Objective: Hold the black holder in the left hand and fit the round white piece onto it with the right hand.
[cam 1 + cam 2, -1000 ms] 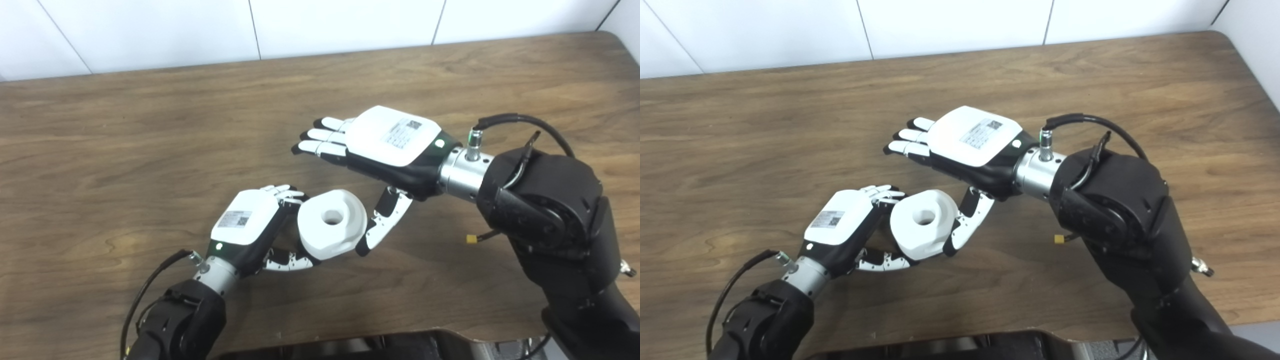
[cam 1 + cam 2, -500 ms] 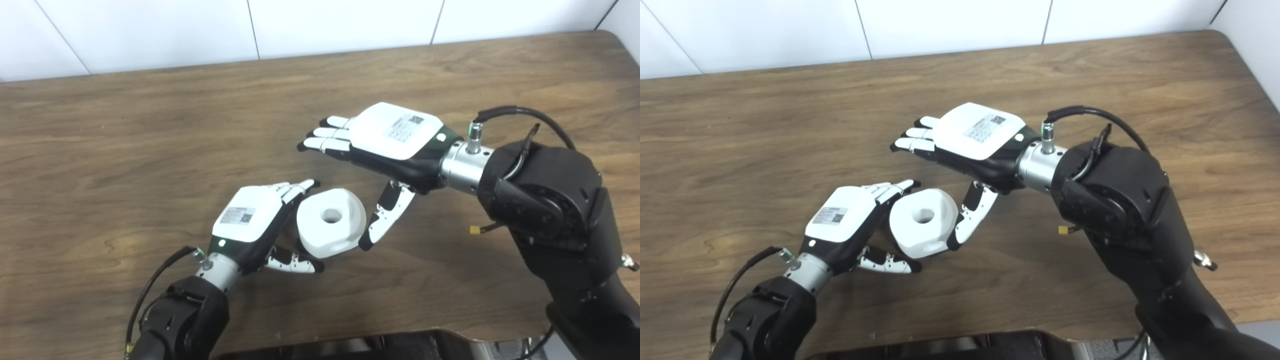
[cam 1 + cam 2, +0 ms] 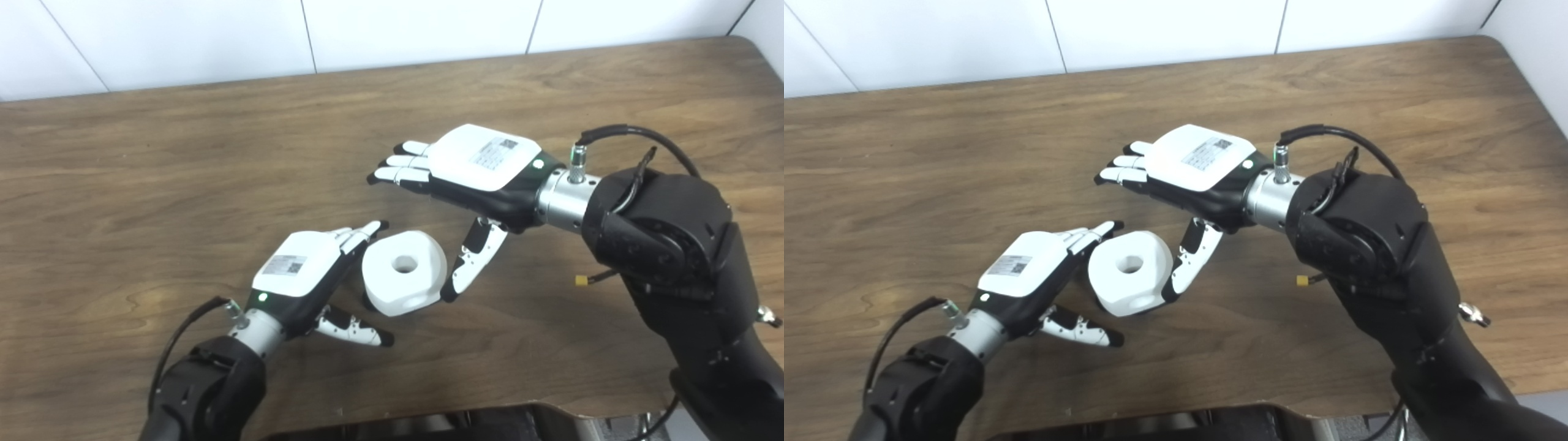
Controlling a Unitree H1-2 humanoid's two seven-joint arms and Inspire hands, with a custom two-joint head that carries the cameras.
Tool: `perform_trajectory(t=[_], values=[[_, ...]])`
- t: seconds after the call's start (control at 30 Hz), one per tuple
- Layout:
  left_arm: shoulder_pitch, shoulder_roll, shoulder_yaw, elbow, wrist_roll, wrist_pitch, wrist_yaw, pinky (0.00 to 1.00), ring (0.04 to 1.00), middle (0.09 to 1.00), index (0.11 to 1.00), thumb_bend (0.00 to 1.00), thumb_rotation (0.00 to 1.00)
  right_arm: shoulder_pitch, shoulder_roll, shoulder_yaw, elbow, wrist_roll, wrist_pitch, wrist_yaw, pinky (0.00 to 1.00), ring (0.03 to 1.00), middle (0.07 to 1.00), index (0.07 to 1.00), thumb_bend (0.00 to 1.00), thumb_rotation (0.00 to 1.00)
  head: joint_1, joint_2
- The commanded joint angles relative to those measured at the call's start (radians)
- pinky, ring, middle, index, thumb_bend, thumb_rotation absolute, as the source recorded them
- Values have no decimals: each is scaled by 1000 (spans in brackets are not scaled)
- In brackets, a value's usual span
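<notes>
The round white piece [image 3: 403,272] with a centre hole sits on the wooden table [image 3: 153,184]; a bit of black shows at its lower left edge, and the black holder itself is hidden beneath it. My left hand [image 3: 306,275] is open just left of the piece, fingers stretched beside it, thumb lying on the table apart from it. My right hand [image 3: 465,174] is open above and right of the piece, fingers stretched flat, thumb hanging down close to the piece's right side.
The table's front edge runs along the bottom, with a dark part of the robot body [image 3: 429,425] below it. A white wall [image 3: 367,30] stands behind the table. A cable [image 3: 637,138] loops over my right wrist.
My left hand has opened and let go of the white piece. The piece now rests on the table. My right hand has lifted slightly.
</notes>
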Motion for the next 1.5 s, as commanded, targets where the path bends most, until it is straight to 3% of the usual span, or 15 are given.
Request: perform_trajectory(t=[0.0,0.27,0.47,0.57,0.63,0.7,0.8,0.9,0.97,1.0,1.1,1.2,1.33,1.47], values=[[18,32,25,-7,-15,23,-37,833,897,901,949,1000,341,-35,-16,-18,-11,11,5,0,893,984,955,942,1000,477,-1,1],[29,61,133,-44,-101,20,-6,819,902,917,942,1000,363,-32,-64,-60,-10,70,61,24,942,1000,984,968,1000,475,10,-5],[30,79,200,-59,-155,24,-3,809,920,943,969,1000,406,-24,-125,-108,-31,126,162,42,950,1000,997,988,1000,509,36,-22],[37,72,239,-50,-206,7,43,768,903,937,960,1000,416,-3,-154,-135,-32,169,215,25,934,1000,996,990,1000,552,44,-32],[47,54,267,-41,-224,-14,101,717,874,919,949,1000,444,45,-163,-153,-15,197,204,-35,905,1000,992,988,989,668,49,-38],[58,33,290,-35,-247,-24,153,680,847,907,939,988,462,91,-158,-174,6,229,186,-99,874,994,980,971,872,849,51,-41],[82,-16,352,-32,-359,-13,221,713,862,916,936,928,430,170,-113,-224,40,274,197,-213,860,979,967,956,751,971,55,-47],[110,-89,436,-33,-515,22,284,831,914,940,945,829,396,253,-41,-277,95,317,181,-362,857,969,967,958,566,998,60,-55],[125,-137,486,-11,-611,1,339,881,929,942,944,754,347,292,4,-306,136,347,163,-456,873,964,967,957,505,1000,60,-60],[131,-155,504,2,-632,-18,370,872,915,922,946,662,321,308,23,-320,157,360,154,-499,875,953,966,957,482,1000,60,-60],[143,-175,542,42,-668,-80,440,822,898,919,967,486,414,347,66,-352,212,397,131,-610,859,932,965,965,486,1000,62,-60],[144,-175,562,75,-700,-106,482,830,899,934,982,420,547,370,85,-367,252,431,126,-685,879,943,978,984,520,1000,67,-62],[147,-185,590,120,-842,-130,503,918,938,956,998,437,636,399,126,-394,298,534,94,-774,837,960,993,999,534,1000,58,-64],[157,-197,597,131,-935,-110,517,996,981,978,1000,494,747,425,151,-396,313,582,85,-843,849,974,1000,1000,560,1000,51,-64]])
